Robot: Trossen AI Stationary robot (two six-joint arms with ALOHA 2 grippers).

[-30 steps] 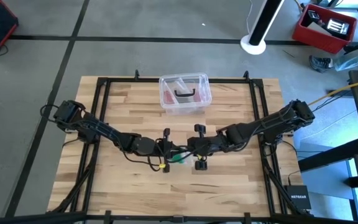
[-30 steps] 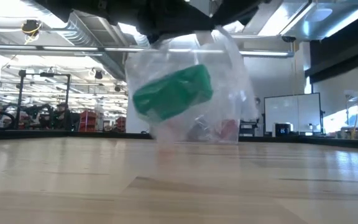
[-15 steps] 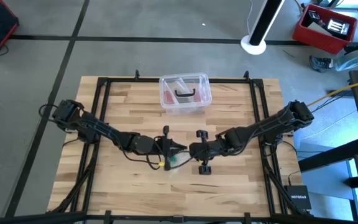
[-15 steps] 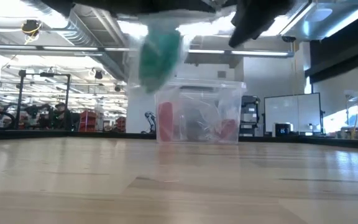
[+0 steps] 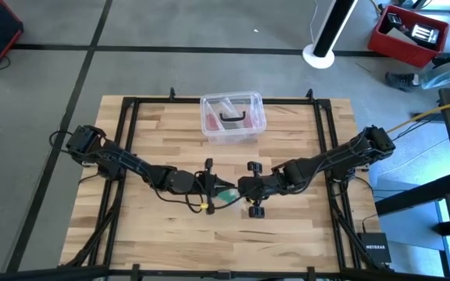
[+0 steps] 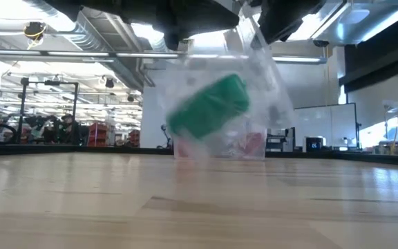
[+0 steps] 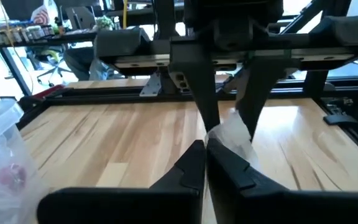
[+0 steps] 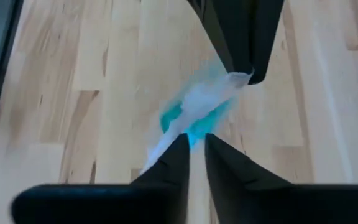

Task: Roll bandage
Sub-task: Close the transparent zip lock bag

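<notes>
The bandage (image 6: 209,107) is a small green roll, tilted, inside a clear plastic bag (image 6: 258,83) that hangs above the middle of the table. In the high view the roll (image 5: 225,197) shows between both grippers. My left gripper (image 5: 212,187) reaches in from the left and is shut on the bag. My right gripper (image 5: 242,192) comes from the right, slanting down, with its fingers slightly parted near the bag. In the right wrist view the roll (image 8: 188,124) shows blurred, just beyond my fingers. My left gripper pinches the bag's crumpled upper edge (image 7: 224,134) between its two fingers, coming nearly level from the table's left. The bag hangs below, clear of the table. My right gripper holds nothing, slanting down from the right. The film (image 6: 249,31) runs up to my left gripper, and the roll hangs below.
A clear plastic box (image 5: 233,117) with pinkish contents stands at the far middle of the table, and shows behind the bag in the low view (image 6: 185,142). A black frame (image 5: 123,140) runs along the table's edges. Bare wood (image 6: 199,207) lies under the bag.
The bag with the roll has swung. Half a second ago the roll was up and to the left, blurred. Now it hangs lower again and tilted, with the film hanging from my left gripper.
</notes>
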